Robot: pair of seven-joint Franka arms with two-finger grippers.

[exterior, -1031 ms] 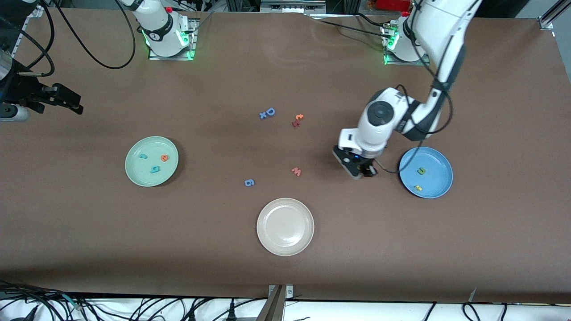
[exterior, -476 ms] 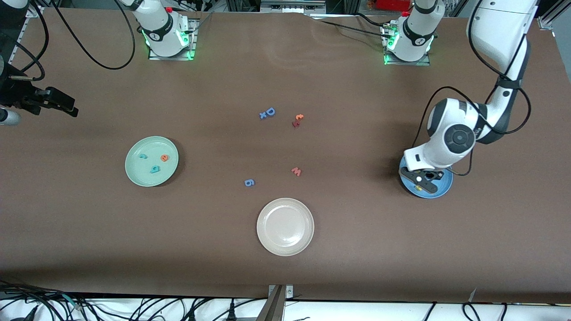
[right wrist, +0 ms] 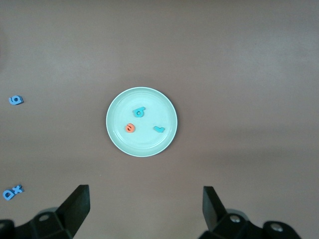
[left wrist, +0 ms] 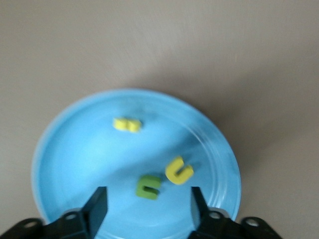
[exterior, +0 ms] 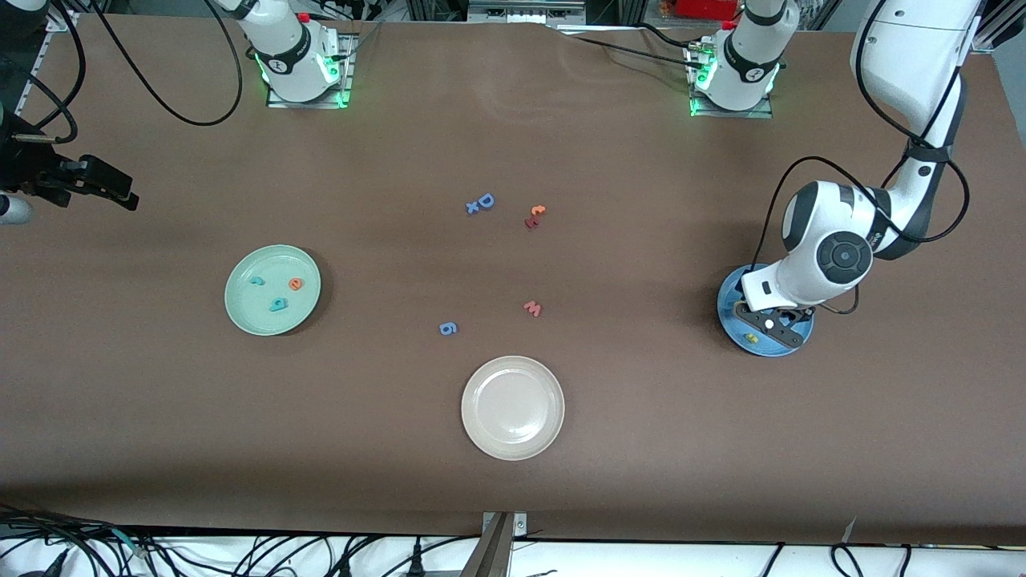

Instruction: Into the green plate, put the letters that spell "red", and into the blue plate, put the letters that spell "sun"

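- The left gripper (left wrist: 144,211) is hanging low over the blue plate (exterior: 731,288), which is sitting near the left arm's end of the table; its jaws are standing apart with nothing between them, so the drop of the last "sun" letter looks to be finishing.
- Three letters are lying in that plate: a yellow "s" (left wrist: 127,124), a yellow u/n shape (left wrist: 179,170) and a green u/n shape (left wrist: 148,186), the two u/n shapes just beside each other.
- The green plate (exterior: 240,308), toward the right arm's end of the table, is holding three letters: an orange "e" (exterior: 296,283), a teal "d" (exterior: 277,304) and a smaller teal "r" (exterior: 256,281).
- The right gripper (right wrist: 144,209) is waiting high over bare table near the green plate, spread wide and empty.
- Both words appear to be sorted; the next move is probably just lifting the left arm straight up, without clipping the plate's rim.
- Counted: three plates, including one empty cream-white plate (exterior: 513,407) toward the table's front edge, and six sorted letters.
- Staying on the bare table mid-way: a blue "g" (exterior: 448,328), a pinkish-red "w" (exterior: 532,308), a blue "D" cluster (exterior: 481,203) and a small red-orange cluster (exterior: 535,216).
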